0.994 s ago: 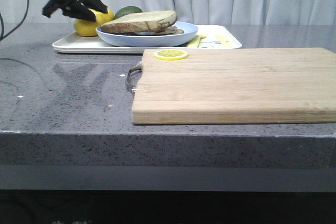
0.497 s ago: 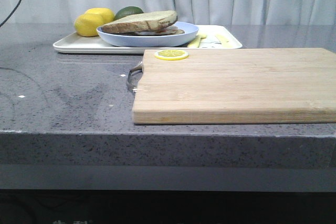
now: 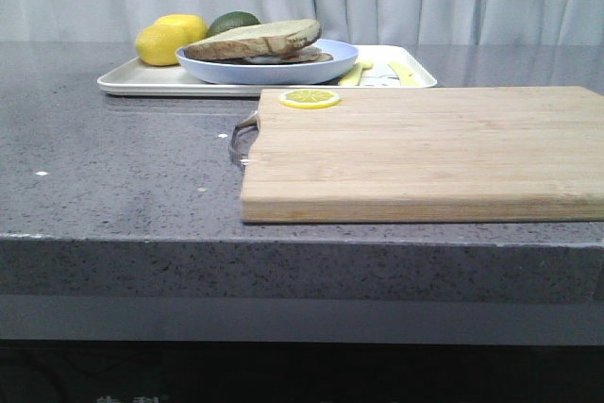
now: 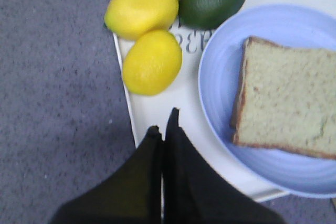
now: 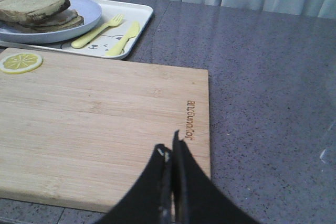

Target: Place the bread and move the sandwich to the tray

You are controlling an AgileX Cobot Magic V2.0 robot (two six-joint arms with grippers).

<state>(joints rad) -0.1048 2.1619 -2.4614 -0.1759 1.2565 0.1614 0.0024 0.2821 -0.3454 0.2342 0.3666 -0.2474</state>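
The sandwich (image 3: pixel 257 41) rests on the blue plate (image 3: pixel 330 65) on the tray (image 3: pixel 127 83) at the bench's far-left edge. Both the left end effector (image 4: pixel 164 124) and the right end effector (image 5: pixel 169 148) are pinched together, empty.

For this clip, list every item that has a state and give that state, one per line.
Left end effector: shut, empty, above the tray edge.
Right end effector: shut, empty, over the cutting board.
Bread: topping the sandwich.
Sandwich: on the blue plate.
Blue plate: resting on the tray.
Lemon slice: flat on the board.
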